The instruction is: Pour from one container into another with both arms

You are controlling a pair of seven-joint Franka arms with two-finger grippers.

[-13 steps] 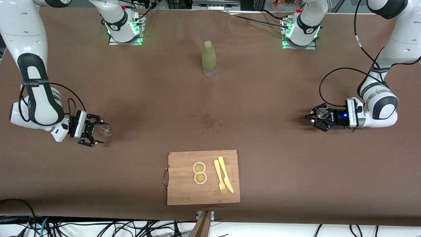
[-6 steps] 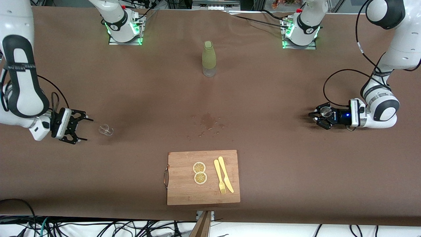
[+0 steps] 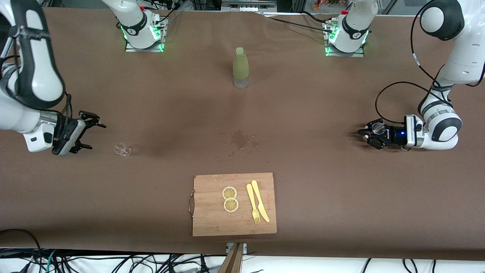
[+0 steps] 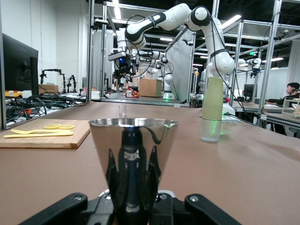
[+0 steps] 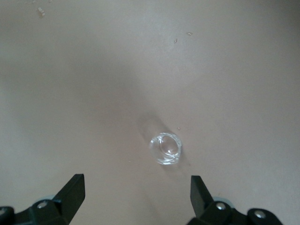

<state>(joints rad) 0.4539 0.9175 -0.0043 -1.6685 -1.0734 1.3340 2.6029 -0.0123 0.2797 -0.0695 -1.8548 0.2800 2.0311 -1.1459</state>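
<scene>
The right gripper (image 3: 88, 133) is pulling up and away toward the right arm's end of the table, fingers spread wide and holding nothing, and the small clear glass (image 3: 122, 149) that sat between those fingers a second ago now stands alone on the brown table (image 3: 322, 197), upright as far as the right wrist view shows (image 5: 166, 149). That looks like a release, so the receiving or emptied container is parked and this arm seems done with it. At the left arm's end, the left gripper (image 3: 370, 137) is held a little above the tabletop with its fingers closed on a shiny metal cup (image 3: 376, 129); the left wrist view puts that cone-shaped cup (image 4: 132, 159) upright right between the closed fingers (image 4: 58, 210), which are pressing on it, and it has barely shifted over the last second. A wet patch (image 3: 239, 141) darkens the cloth mid-table, suggesting liquid has already gone astray. The tall green bottle (image 3: 241, 67) stands untouched farther from the front camera, between the two bases. Room is generous: both cups are well apart, well clear of the table edges, and the cutting board (image 3: 212, 223) with lemon slices (image 3: 230, 199), fork (image 3: 253, 203) and knife (image 3: 260, 201) lies near the camera-side edge, out of either arm's way.
</scene>
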